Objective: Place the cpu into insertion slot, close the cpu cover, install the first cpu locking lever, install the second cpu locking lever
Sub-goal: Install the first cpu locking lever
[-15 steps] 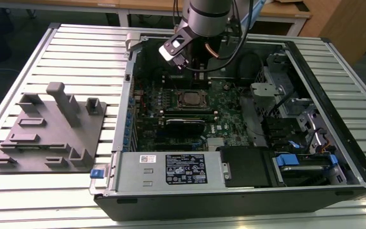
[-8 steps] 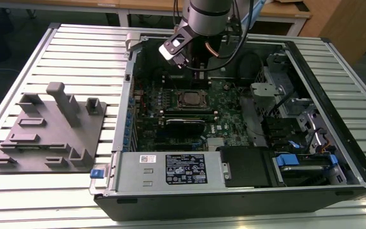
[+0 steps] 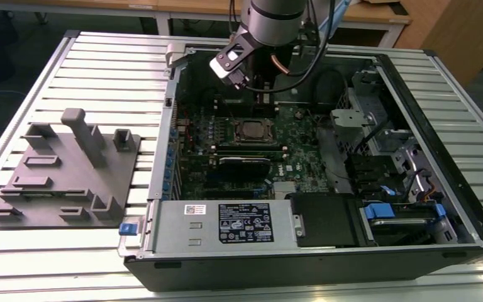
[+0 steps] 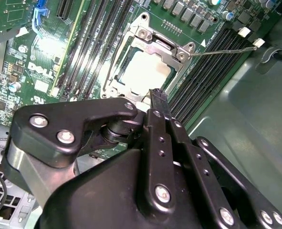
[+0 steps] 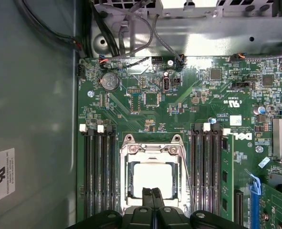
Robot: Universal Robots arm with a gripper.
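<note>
Your pincer [image 5: 151, 192], fingertips pressed together on nothing, hovers in the first wrist view over one edge of the cpu [image 5: 152, 177]. The cpu lies in the insertion slot [image 5: 129, 168], with the cpu cover [image 5: 152, 150] apparently down around it. In the second wrist view one locking lever [image 4: 222, 49] juts out free, so you're likely at the first lever step; it'll want pressing down and hooking under its catch. In the exterior view the computer case [image 3: 443, 126] lies open on a slatted metal table [image 3: 107, 69], a grey fixture block [image 3: 65, 176] beside it.
</note>
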